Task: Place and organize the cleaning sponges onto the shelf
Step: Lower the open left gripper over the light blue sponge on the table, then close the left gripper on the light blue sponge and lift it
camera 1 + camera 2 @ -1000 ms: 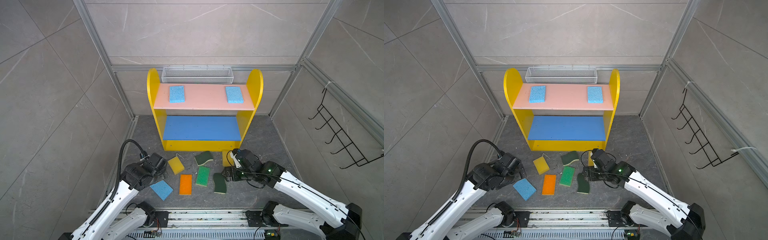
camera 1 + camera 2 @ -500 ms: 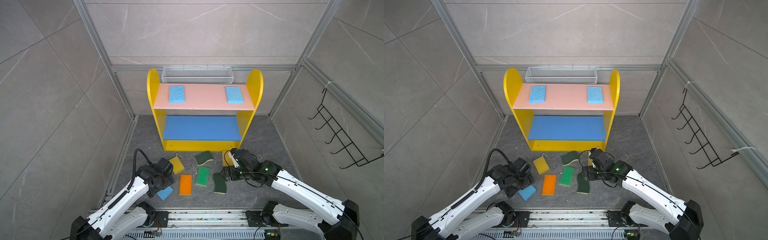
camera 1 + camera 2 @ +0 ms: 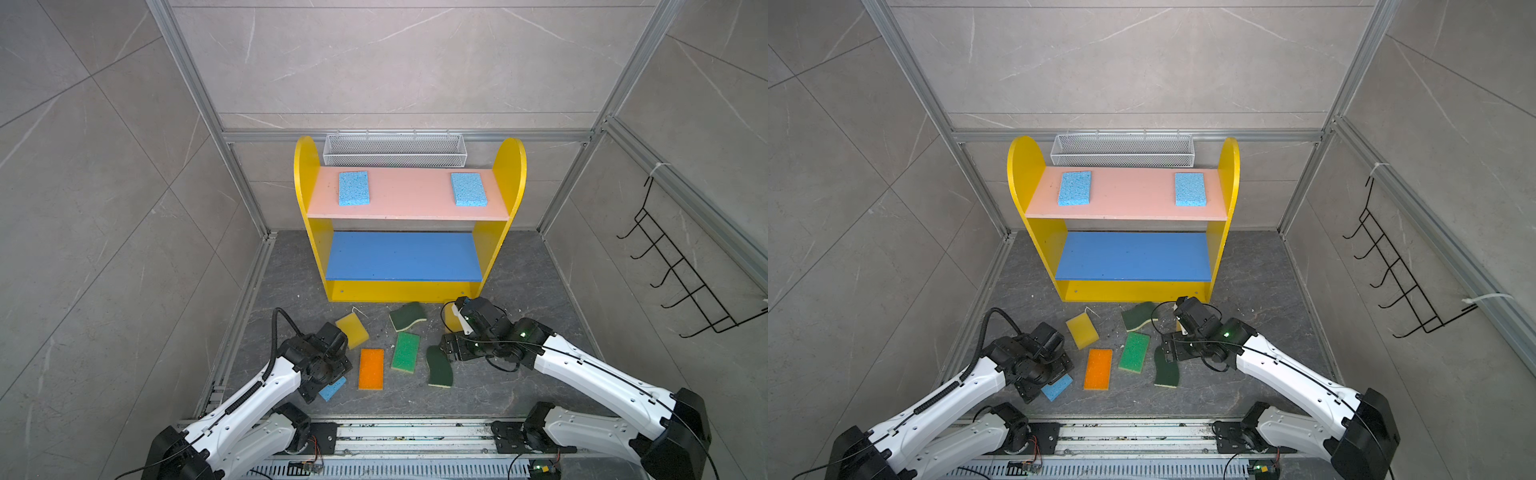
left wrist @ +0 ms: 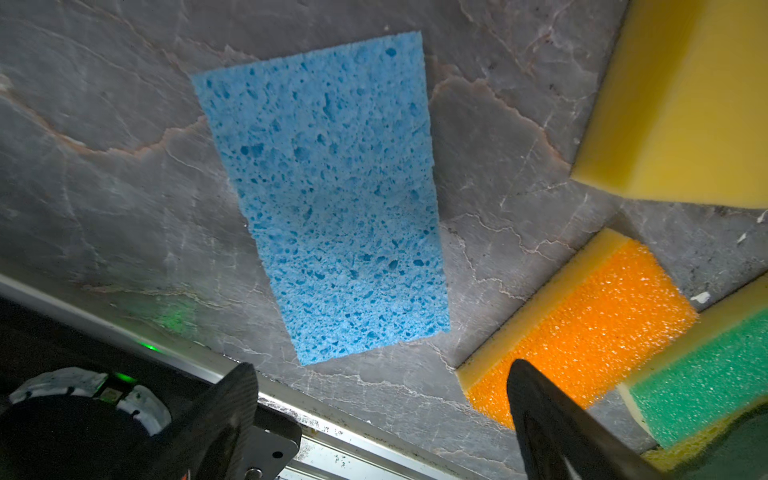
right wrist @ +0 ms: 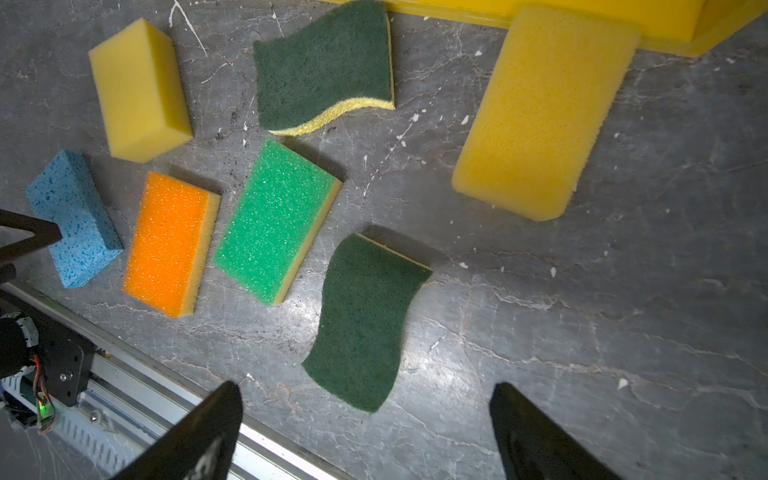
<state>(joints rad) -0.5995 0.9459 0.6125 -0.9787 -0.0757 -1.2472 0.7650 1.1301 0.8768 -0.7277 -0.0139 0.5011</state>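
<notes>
The shelf (image 3: 409, 195) stands at the back, with two light blue cleaning sponges (image 3: 353, 188) (image 3: 468, 189) on its pink upper board. On the floor in front lie a yellow sponge (image 3: 352, 330), an orange one (image 3: 371, 368), a bright green one (image 3: 406, 351), two dark-green wavy ones (image 3: 408, 316) (image 3: 439, 368), a second yellow one (image 5: 536, 112) by the shelf's foot, and a light blue one (image 4: 328, 195). My left gripper (image 4: 380, 370) hangs open just above that blue sponge. My right gripper (image 5: 368, 390) is open over the nearer dark-green sponge (image 5: 365, 320), holding nothing.
A white wire-mesh basket (image 3: 394, 148) hangs behind the shelf. A black wire hook rack (image 3: 681, 274) is on the right wall. The metal rail (image 3: 415, 432) runs along the floor's front edge, close to the blue sponge.
My left arm has moved down and slightly right, coming over the floor's blue sponge and covering most of it. The right arm has barely moved.
</notes>
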